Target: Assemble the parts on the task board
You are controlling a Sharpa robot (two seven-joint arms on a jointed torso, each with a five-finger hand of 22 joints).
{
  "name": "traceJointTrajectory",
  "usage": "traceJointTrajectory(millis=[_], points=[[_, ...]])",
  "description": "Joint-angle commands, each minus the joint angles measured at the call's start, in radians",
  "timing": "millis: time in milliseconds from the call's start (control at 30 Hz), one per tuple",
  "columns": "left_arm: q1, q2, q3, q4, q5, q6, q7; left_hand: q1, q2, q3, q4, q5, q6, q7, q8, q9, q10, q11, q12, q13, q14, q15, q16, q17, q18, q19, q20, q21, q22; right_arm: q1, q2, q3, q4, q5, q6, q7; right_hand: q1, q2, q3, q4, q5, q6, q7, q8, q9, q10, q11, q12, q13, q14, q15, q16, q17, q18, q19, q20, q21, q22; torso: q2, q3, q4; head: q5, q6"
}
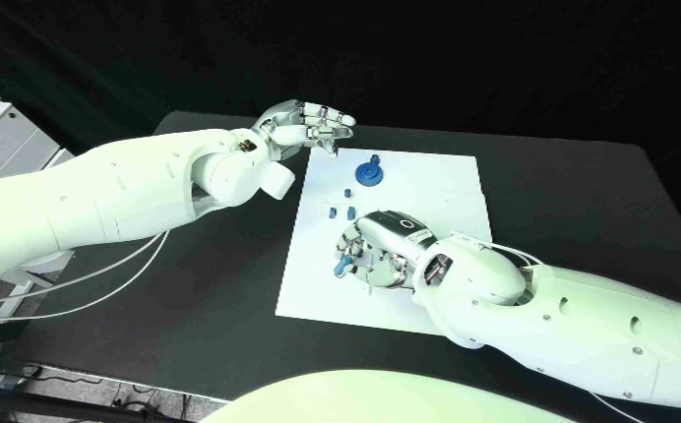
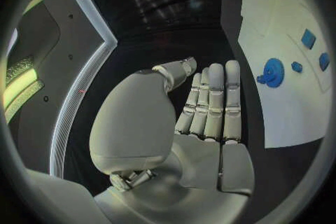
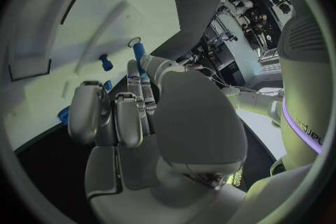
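My right hand (image 1: 372,246) pinched a blue peg (image 3: 139,53) over the task board (image 1: 440,187); left hand (image 1: 305,128) hovered wide beside it. A loose pinch could have dropped it.

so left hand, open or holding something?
Open. The left hand holds nothing, fingers straight side by side, beside the task board, off its edge.

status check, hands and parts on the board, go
Left hand open, off the board's far-left corner. Right hand pinching a blue peg over the task board. Blue gear lies clear.
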Motion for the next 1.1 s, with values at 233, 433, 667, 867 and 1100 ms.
traceJointTrajectory(millis=[233, 433, 667, 867, 1100], points=[[0.001, 0.000, 0.001, 0.002, 0.006, 0.017, 0.003, 0.004, 0.006, -0.004, 0.000, 0.000, -0.001, 0.002, -0.006, -0.001, -0.006, 0.000, 0.003, -0.002, -0.008, 0.002, -0.006, -0.002, 0.015, 0.000, 0.003, -0.005, -0.001, -0.010, 0.010, -0.001, -0.009, -0.045, 0.020, -0.010, 0.000, 0.007, 0.002, -0.006, 0.004, 0.005, 0.002, 0.002, 0.081, 0.003, 0.000, -0.004, 0.001, 0.036, -0.006, 0.002, 0.001, -0.017, 0.015, -0.004, -0.005, 0.114, 0.000, -0.0008, -0.0001, 0.004, -0.005], [0.001, -0.002, 0.001, 0.003, 0.006, 0.017, 0.002, 0.004, 0.006, -0.004, 0.000, 0.000, -0.001, 0.002, -0.006, -0.001, -0.006, 0.000, 0.003, -0.002, -0.008, 0.002, -0.006, -0.002, 0.015, 0.000, 0.003, -0.005, -0.001, -0.011, 0.010, -0.002, -0.012, -0.064, 0.041, -0.022, 0.000, 0.007, 0.002, -0.006, 0.004, 0.005, 0.002, 0.002, 0.081, 0.003, 0.000, -0.004, 0.001, 0.036, -0.006, 0.002, 0.001, -0.017, 0.015, -0.004, -0.005, 0.114, 0.000, -0.0003, 0.0000, 0.005, -0.006], [0.001, -0.002, 0.001, 0.003, 0.006, 0.019, 0.001, 0.004, 0.006, -0.004, 0.000, 0.000, -0.001, 0.002, -0.006, -0.001, -0.006, 0.000, 0.003, -0.002, -0.008, 0.002, -0.006, -0.002, 0.015, 0.000, 0.003, -0.005, -0.001, -0.012, 0.009, -0.002, -0.009, -0.116, 0.029, -0.061, -0.002, 0.006, 0.002, -0.007, 0.004, 0.005, 0.002, 0.002, 0.082, 0.003, 0.000, -0.005, 0.002, 0.036, -0.005, 0.002, 0.001, -0.018, 0.016, -0.003, -0.001, 0.116, 0.000, 0.0004, -0.0004, 0.005, -0.006], [0.001, -0.002, 0.001, 0.002, 0.006, 0.021, 0.001, 0.004, 0.006, -0.004, 0.000, 0.000, -0.001, 0.002, -0.006, -0.001, -0.006, 0.000, 0.003, -0.002, -0.008, 0.002, -0.006, -0.002, 0.015, 0.000, 0.003, -0.005, -0.001, -0.013, 0.006, -0.002, -0.001, -0.142, 0.016, -0.074, -0.003, 0.006, 0.003, -0.009, 0.005, 0.005, 0.001, 0.003, 0.083, 0.004, 0.000, -0.005, 0.002, 0.036, -0.005, 0.002, 0.000, -0.018, 0.016, -0.003, 0.000, 0.117, 0.000, 0.0008, -0.0004, 0.004, -0.006], [0.001, -0.002, 0.001, 0.002, 0.006, 0.022, 0.000, 0.003, 0.006, -0.005, 0.001, 0.000, -0.002, 0.002, -0.006, -0.001, -0.007, 0.000, 0.004, -0.003, -0.008, 0.002, -0.006, -0.002, 0.015, 0.000, 0.003, -0.007, -0.002, -0.014, 0.008, -0.002, 0.004, -0.150, 0.014, -0.076, -0.003, 0.005, 0.003, -0.010, 0.006, 0.005, 0.001, 0.003, 0.083, 0.004, 0.000, -0.005, 0.002, 0.036, -0.005, 0.001, -0.002, -0.018, 0.015, -0.003, -0.002, 0.116, 0.000, 0.0002, -0.0004, 0.005, -0.006]])
